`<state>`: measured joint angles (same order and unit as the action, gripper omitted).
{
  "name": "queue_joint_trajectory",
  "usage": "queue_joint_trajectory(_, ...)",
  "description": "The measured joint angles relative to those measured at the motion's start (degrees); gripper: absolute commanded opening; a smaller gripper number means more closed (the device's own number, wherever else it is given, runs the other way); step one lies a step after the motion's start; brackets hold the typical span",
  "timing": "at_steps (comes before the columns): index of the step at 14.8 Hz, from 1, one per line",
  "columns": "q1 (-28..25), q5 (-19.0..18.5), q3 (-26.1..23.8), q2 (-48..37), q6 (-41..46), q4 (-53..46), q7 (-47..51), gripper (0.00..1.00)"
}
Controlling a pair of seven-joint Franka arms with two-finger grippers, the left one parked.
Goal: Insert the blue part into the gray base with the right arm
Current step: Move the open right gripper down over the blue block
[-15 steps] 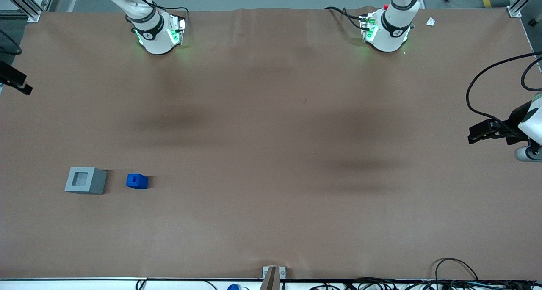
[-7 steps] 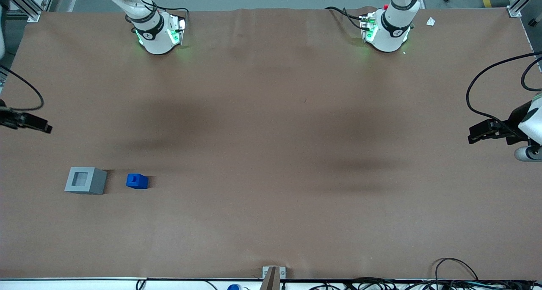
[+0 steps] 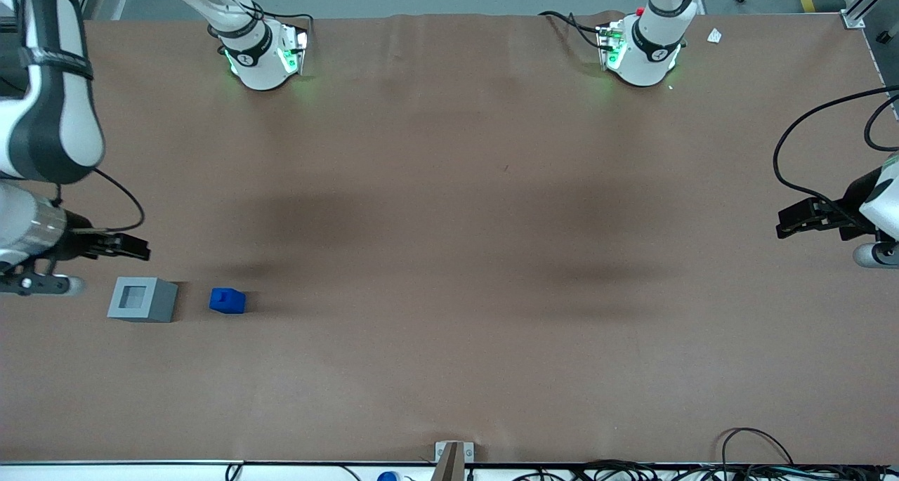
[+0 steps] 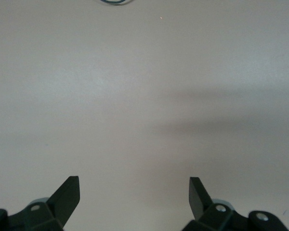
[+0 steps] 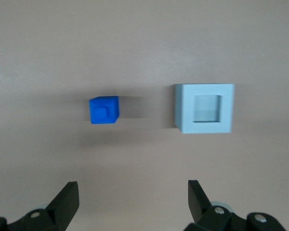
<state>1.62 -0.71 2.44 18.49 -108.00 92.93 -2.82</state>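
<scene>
- The bench (image 3: 449,256) is covered with a plain brown sheet that shows soft dark shadows across its middle.
- The right arm (image 3: 42,116) reaches in over the working arm's end of the bench, white with black bands, with a silver wrist and a thin black cable (image 3: 126,207) looping off it.
- The gray base (image 3: 142,299) sits flat on the bench toward the working arm's end, its square recess facing up; in the right wrist view (image 5: 204,108) the recess holds nothing.
- The gripper (image 3: 133,247) hangs in the air just farther from the front camera than the gray base, touching neither block. Seen from the right wrist (image 5: 133,199), its two black fingers stand wide apart with only bare bench between them.
- The blue part (image 3: 227,300) rests on the bench beside the gray base, apart from it with a clear strip of brown sheet between, on the side toward the parked arm. The right wrist view (image 5: 104,110) shows its stepped top facing up, and it stands level with the base.
</scene>
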Motion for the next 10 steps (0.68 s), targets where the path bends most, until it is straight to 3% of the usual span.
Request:
queue_joint_trajectory(6,-1.33,4.52,-0.03,8.33,-9.14,0.32,0.05,1.00)
queue_joint_trajectory(10,-2.59,4.98,-0.12,10.85,-20.14,3.94,0.05,1.00)
